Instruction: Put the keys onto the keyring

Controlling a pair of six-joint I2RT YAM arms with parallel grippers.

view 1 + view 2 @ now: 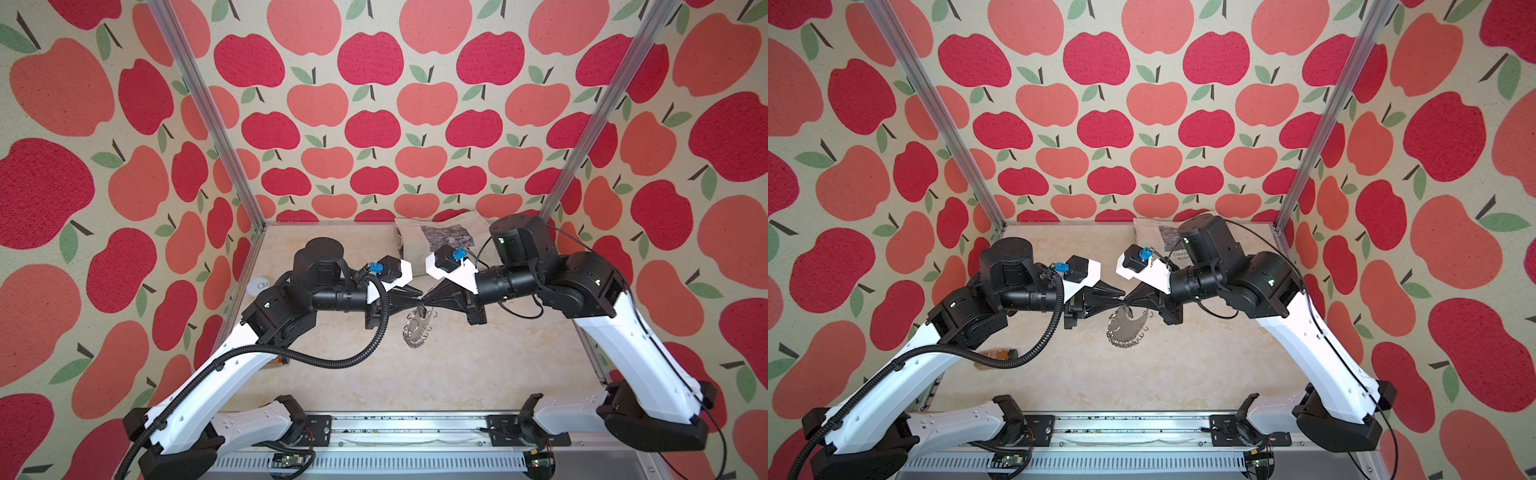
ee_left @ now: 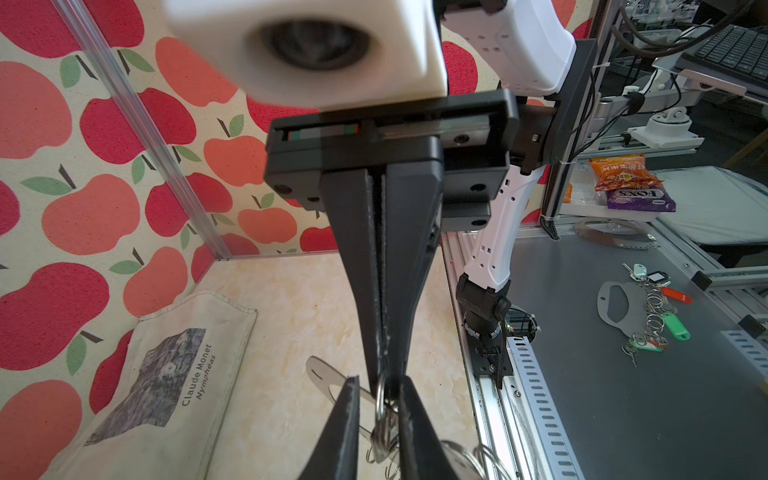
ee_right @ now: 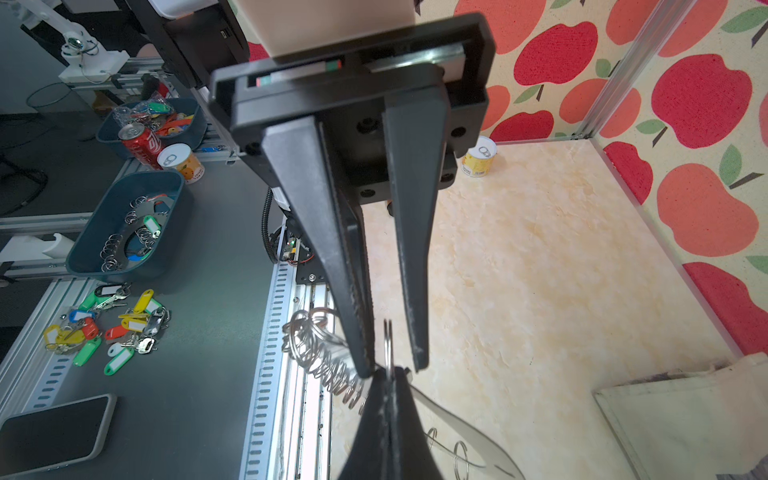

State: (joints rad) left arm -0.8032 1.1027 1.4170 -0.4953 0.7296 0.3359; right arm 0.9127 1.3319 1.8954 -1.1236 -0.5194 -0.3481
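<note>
- Apple-patterned cloth walls close in a pale marbled desk (image 1: 457, 374); the work goes on in the air over its middle.
- The flat crescent-shaped metal keyring (image 1: 415, 330), its outer edge fringed with small silver rings, hangs clear of the desk just below the two meeting grippers.
- The right gripper (image 2: 384, 368) has its black fingers pressed together on one silver split ring (image 3: 388, 338) of that fringe, and the whole plate hangs from this pinch.
- The left gripper (image 3: 392, 365) meets it nose to nose with its jaws narrowly apart. Its fingers (image 3: 415, 291) stand on either side of the pinched ring and seem not to touch it.
- The tiny silver key with its black-framed tag cannot be picked out for certain. A small silver piece (image 2: 380, 442) dangles between the left fingers in the left wrist view; it may be the key or just another ring.
- The step in hand looks like working at that one ring. To do it well, the right pinch should hold firm so the plate does not swing. The left should close squarely on the ring's flat, slowly, clear of the neighbouring rings, which could snag.
- A cream canvas tote bag (image 1: 415, 239) lies at the desk's far edge, toward the far right corner.
- A round yellow can (image 3: 480, 160) stands near the far left corner. Both the bag and the can are well apart from the work.
</note>
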